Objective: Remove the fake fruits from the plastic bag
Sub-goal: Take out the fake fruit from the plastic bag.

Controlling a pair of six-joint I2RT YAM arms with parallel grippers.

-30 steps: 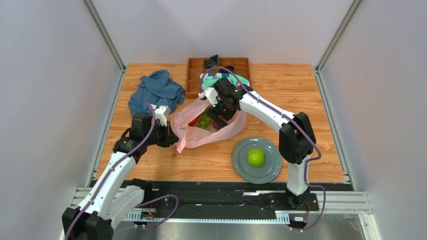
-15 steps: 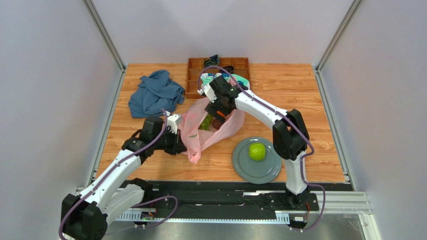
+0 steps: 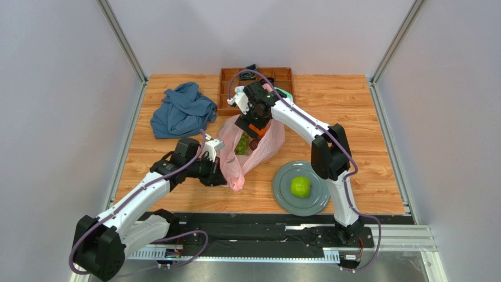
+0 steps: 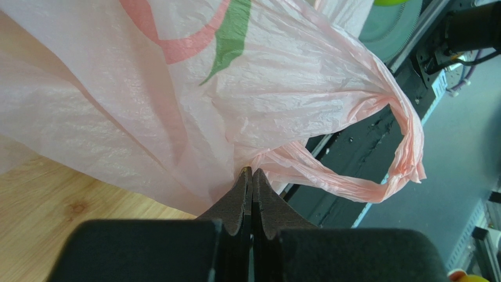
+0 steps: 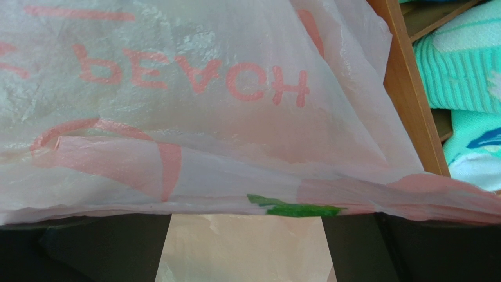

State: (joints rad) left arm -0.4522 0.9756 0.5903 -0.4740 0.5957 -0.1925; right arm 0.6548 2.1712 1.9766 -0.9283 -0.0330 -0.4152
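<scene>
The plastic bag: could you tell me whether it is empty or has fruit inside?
Not empty. The top view shows green grapes inside the open plastic bag; the green apple lies outside, on the plate.

- Left arm of white shell links (image 3: 132,200), with rounded black joint housings.
- Right arm of the same white links (image 3: 297,120), with a bulky black elbow block (image 3: 328,155).
- Thin purple cable (image 3: 244,71) running along each arm in loose loops.
- Left claw (image 4: 251,171): two black, wedge-shaped, matte fingers on a black body.
- Right claw (image 5: 246,247): two broad, dark, flat-edged fingers.
- Black base plate (image 3: 282,235) under both arms.
</scene>
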